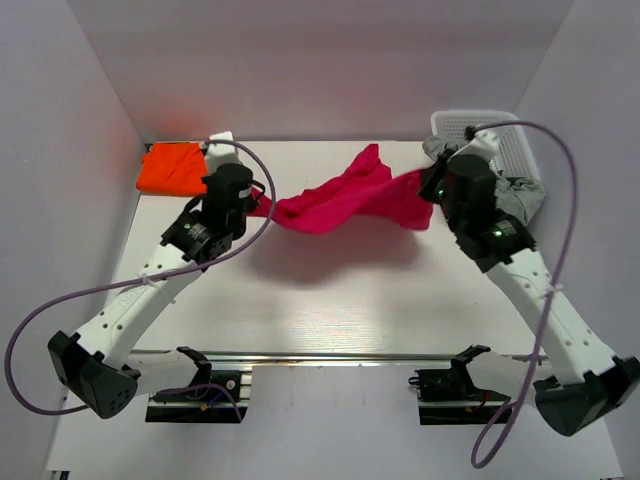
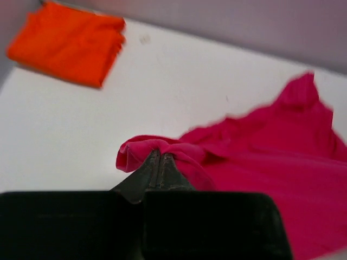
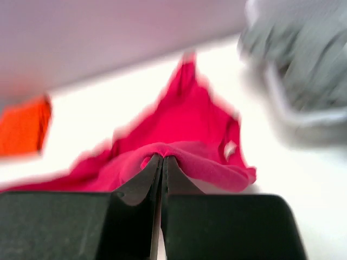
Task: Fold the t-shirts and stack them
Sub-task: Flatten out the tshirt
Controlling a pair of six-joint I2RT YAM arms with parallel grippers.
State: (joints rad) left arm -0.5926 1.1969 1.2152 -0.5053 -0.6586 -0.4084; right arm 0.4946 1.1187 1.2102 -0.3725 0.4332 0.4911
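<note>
soft matt cloth t-shirts (image 1: pixel 340 200), smooth white table (image 1: pixel 330 300)

Folded t-shirt (image 1: pixel 172 168) lies left of stretched t-shirt (image 1: pixel 345 200).

No legible text or labels anywhere.

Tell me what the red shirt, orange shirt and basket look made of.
The red shirt looks like soft matte cloth, perhaps cotton: it drapes in loose folds. The orange shirt seems the same, folded with soft edges. The basket is probably rigid white plastic, given its perforated wall.
</note>
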